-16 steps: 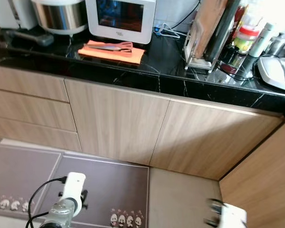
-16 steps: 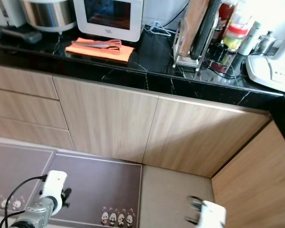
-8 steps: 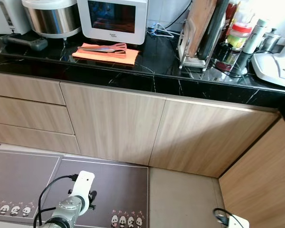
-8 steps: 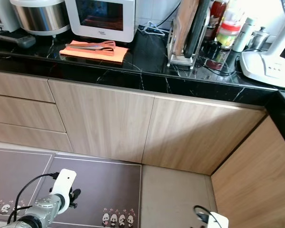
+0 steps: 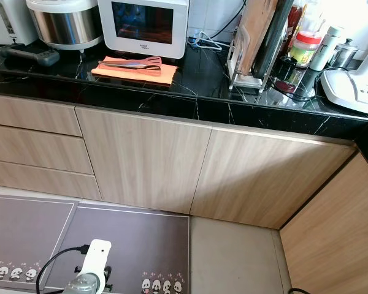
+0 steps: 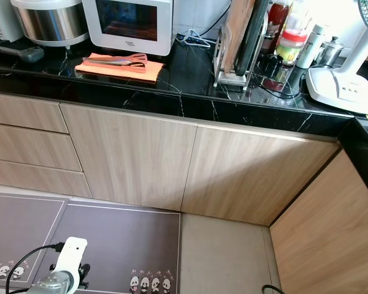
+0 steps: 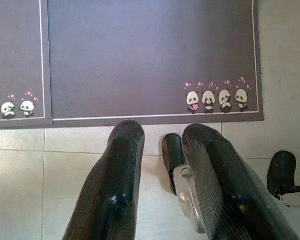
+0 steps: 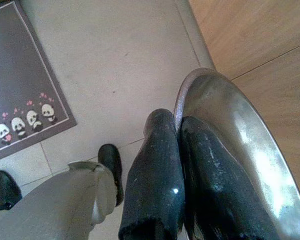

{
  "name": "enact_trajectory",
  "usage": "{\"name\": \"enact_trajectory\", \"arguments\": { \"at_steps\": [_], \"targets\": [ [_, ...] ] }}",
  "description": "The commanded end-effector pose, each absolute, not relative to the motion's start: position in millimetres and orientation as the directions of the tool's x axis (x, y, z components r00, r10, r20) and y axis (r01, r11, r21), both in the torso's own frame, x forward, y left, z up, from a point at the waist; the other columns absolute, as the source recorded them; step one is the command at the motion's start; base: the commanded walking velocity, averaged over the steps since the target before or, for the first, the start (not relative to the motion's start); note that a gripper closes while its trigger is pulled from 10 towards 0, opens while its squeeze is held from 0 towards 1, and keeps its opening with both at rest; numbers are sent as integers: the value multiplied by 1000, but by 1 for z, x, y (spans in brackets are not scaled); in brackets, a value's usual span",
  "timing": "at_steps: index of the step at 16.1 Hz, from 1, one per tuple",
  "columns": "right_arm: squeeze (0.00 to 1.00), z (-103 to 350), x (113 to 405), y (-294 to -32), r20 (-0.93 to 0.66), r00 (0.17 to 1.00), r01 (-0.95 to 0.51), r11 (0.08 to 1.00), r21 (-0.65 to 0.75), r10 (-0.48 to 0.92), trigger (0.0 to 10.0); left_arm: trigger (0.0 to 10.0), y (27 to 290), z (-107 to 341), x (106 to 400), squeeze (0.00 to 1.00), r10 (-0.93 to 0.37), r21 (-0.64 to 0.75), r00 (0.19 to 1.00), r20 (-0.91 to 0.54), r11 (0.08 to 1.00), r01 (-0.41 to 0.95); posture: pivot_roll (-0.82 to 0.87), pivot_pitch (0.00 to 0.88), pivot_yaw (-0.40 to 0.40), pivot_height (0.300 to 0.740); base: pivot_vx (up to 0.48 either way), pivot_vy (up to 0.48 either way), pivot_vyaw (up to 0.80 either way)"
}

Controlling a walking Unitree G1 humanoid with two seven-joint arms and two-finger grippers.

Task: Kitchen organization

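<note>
Compared with one second ago, the head camera has tilted up and the worktop reads sharper; both arms sit lower in the picture, the right arm having dropped almost out of the eye views.

Step in hand (judged): transit. The robot stands on the pale tiled floor [image 5: 233, 257] before the black marble-patterned worktop [image 5: 172, 98], carrying an item toward a place to put it.

Task object: a shallow round silvery metal dish [image 8: 240, 145], dull-polished with a bright glare patch, held low beside the wooden cabinet side [image 8: 250, 35] near the robot's right leg. Whether it is a plate or a lid cannot be told.

Right gripper [image 8: 180, 170]: its two black fingers are pinched together on the dish's rim, one finger on either face.

Left gripper [image 7: 162, 150]: fingers spread apart and holding nothing, pointing down over the tiles just short of the grey panda-print floor mat [image 7: 140, 55].

On the worktop: a white microwave oven [image 5: 149, 24], an orange cloth [image 5: 135, 68] bearing metal tongs [image 5: 132, 62], and a rack of upright cutting boards [image 5: 257, 43].

Next move (judged): raise the right arm to worktop height, keeping the thin rim from slipping in the pinch.
</note>
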State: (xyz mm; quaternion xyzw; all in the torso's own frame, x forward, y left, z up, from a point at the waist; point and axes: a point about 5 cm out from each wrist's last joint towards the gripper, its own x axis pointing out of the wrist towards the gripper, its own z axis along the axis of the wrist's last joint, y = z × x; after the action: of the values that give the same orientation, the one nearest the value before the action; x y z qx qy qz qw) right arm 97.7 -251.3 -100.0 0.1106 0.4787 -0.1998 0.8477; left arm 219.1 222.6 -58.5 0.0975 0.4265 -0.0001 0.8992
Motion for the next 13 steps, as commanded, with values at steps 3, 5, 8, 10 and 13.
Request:
{"name": "enact_trajectory", "arguments": {
  "at_steps": [3, 5, 8, 10, 13],
  "targets": [
    [0, -101, 100, -242, -840, 494, 433, 901, 16, -223, 10000, 10000, 224, -59, 217, 0, 93, 165, 643, -760, 985, 53, 212, 0, -142, 740, 0, 0, -533],
    [0, -101, 99, -242, -841, 496, 423, 906, 16, -217, 10000, 10000, 221, -59, 219, 0, 88, 169, 643, -761, 983, 65, 217, 0, -139, 740, 0, 0, -794],
    [0, -101, 99, -242, -845, 487, 415, 910, 0, -222, 10000, 10000, 207, -57, 227, 0, 77, 161, 650, -756, 984, 71, 216, 0, -137, 740, 0, 0, -788],
    [0, -101, 98, -243, -846, 480, 417, 909, -11, -230, 10000, 10000, 197, -56, 233, 0, 67, 155, 653, -754, 985, 77, 220, 0, -140, 740, 0, 0, -788],
    [0, -101, 101, -243, -844, 482, 425, 905, -10, -235, 10000, 10000, 208, -54, 232, 0, 71, 167, 664, -745, 983, 82, 239, 0, -123, 740, 0, 0, -788]
  ]
}}
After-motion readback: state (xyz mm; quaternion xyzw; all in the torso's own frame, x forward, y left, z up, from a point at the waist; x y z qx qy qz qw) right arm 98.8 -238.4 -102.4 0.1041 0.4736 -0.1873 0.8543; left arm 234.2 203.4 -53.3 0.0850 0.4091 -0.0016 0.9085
